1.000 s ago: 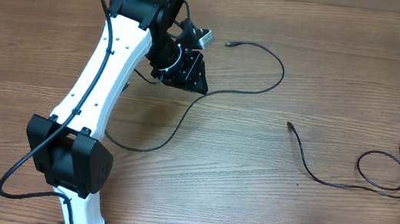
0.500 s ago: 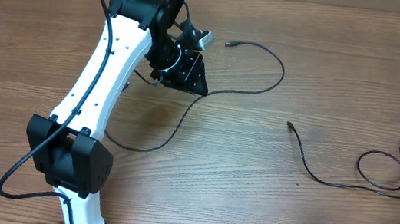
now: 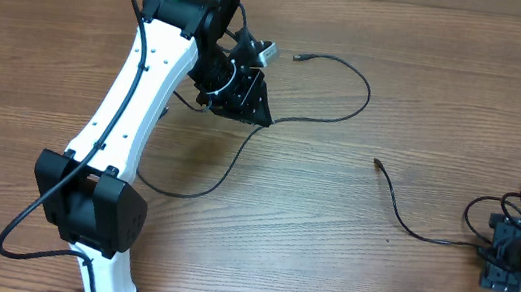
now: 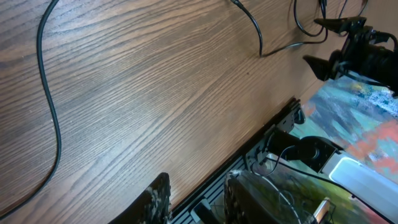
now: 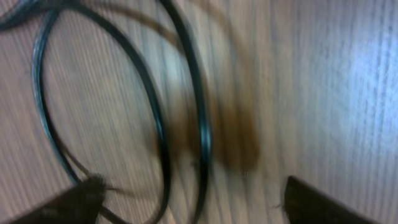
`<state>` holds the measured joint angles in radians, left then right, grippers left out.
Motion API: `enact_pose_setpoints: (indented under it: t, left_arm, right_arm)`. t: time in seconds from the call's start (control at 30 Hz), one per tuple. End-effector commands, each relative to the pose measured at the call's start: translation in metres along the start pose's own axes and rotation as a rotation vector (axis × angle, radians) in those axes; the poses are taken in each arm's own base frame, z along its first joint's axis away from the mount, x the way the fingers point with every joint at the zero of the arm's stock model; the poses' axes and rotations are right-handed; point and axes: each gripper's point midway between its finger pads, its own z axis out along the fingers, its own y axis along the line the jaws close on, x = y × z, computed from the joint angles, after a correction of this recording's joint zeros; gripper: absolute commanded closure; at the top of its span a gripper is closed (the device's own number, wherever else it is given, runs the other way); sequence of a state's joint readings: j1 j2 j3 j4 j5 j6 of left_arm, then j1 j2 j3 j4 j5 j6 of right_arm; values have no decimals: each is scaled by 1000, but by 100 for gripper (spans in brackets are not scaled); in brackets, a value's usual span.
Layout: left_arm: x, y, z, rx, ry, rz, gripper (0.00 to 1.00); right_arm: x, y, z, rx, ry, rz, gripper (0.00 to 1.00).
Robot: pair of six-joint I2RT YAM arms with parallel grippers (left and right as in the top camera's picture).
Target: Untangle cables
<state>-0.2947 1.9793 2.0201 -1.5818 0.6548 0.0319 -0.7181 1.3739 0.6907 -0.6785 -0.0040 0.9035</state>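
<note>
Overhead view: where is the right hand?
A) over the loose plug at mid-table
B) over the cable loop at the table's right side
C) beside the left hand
B: the right hand hangs directly over the looped cable at the far right of the frame.

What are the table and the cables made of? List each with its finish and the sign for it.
Table: wood or wood-look laminate, satin finish. Brown grain lines run across it, but they do not show which of the two it is.
Cables: likely a plastic or rubber sheath, smooth and black. They are thin and lie in limp curves.
</note>
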Motion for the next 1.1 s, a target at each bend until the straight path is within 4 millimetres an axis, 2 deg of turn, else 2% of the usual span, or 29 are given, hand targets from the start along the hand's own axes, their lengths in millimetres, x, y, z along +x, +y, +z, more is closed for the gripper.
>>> enact_pose_setpoints:
  t: [0.0,0.03,0.07,0.1,0.13,0.23,0.37,0.47,0.53,0.67,0.8,0.83,0.9,0.97,1.07]
  left_arm:
    - [2,-4,-1,19,1,4,71]
    - [2,-4,-1,19,4,2,71]
    - [3,-4,-1,19,6,0,71]
    - [3,-4,-1,19,8,-1,71]
    - [3,-4,-1,19,8,-2,71]
    - [3,-4,-1,19,8,-8,72]
    - [3,-4,-1,20,8,-20,72]
    - [5,-4,-1,19,15,-29,73]
    - [7,-4,-1,20,23,-36,73]
    - [10,-5,-1,20,35,-46,74]
    - [13,-5,-1,21,44,-55,75]
    - [13,-5,-1,22,43,-54,75]
    - [12,-8,0,35,43,-53,75]
    - [12,-12,0,56,40,-50,75]
    - [10,-15,0,73,35,-43,75]
  right_arm:
    - [-2,6,5,-39,-25,-21,21]
    - [-4,10,6,-60,-34,-45,23]
    - [-7,15,6,-81,-48,-73,41]
    - [-9,19,6,-100,-59,-86,87]
    - [-10,21,6,-107,-65,-88,96]
    - [-13,36,4,-171,-75,-125,96]
    - [-10,99,-20,-470,-56,-304,96]
    - [-19,139,-51,-640,-82,-343,96]
    - [-35,162,-76,-722,-144,-361,96]
    - [-71,195,-128,-818,-313,-440,96]
    - [-123,207,-185,-863,-490,-407,96]
    - [-144,208,-208,-881,-561,-389,96]
    - [-170,205,-236,-891,-662,-358,96]
    - [-194,198,-261,-893,-764,-330,96]
    - [-221,185,-283,-895,-879,-290,96]
